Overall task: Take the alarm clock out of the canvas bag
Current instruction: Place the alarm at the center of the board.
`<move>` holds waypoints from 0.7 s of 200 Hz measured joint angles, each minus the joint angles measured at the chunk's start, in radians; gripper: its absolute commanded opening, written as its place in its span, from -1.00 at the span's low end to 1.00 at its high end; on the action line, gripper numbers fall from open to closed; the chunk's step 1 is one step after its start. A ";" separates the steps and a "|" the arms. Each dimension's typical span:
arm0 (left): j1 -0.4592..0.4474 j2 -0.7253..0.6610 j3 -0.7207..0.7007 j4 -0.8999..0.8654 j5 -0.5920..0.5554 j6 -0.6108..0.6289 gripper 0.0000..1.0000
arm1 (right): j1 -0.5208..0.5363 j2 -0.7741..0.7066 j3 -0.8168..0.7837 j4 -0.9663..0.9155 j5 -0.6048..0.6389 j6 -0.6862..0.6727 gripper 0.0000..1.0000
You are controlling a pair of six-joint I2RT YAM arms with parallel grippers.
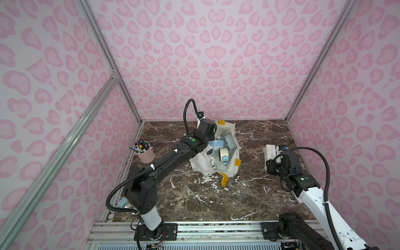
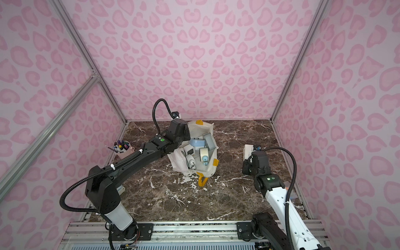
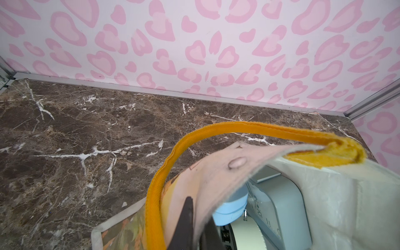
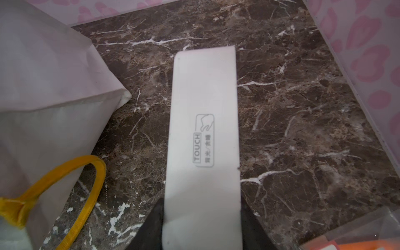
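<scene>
Out at last: a white alarm clock (image 4: 203, 108) sits clear of the canvas bag (image 1: 231, 131), well to its right and low over the marble table (image 1: 216, 199). It is clamped at one end by the half-spread right gripper (image 4: 202, 227). The left gripper (image 3: 198, 229), closed tight, pinches the bag's rim (more clocks (image 1: 229, 140) lie inside). Extraction looks complete; next, a level set-down and release.
</scene>
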 measured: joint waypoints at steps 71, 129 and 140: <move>0.000 -0.004 -0.006 0.002 0.000 0.008 -0.93 | -0.095 0.109 -0.073 0.141 -0.043 0.007 -0.90; 0.000 -0.023 -0.029 0.012 -0.003 0.023 -0.93 | -0.100 0.209 -0.070 0.210 -0.076 0.006 -0.92; 0.000 -0.024 -0.030 0.014 -0.003 0.023 -0.93 | -0.100 0.237 -0.061 0.213 -0.079 -0.001 -0.94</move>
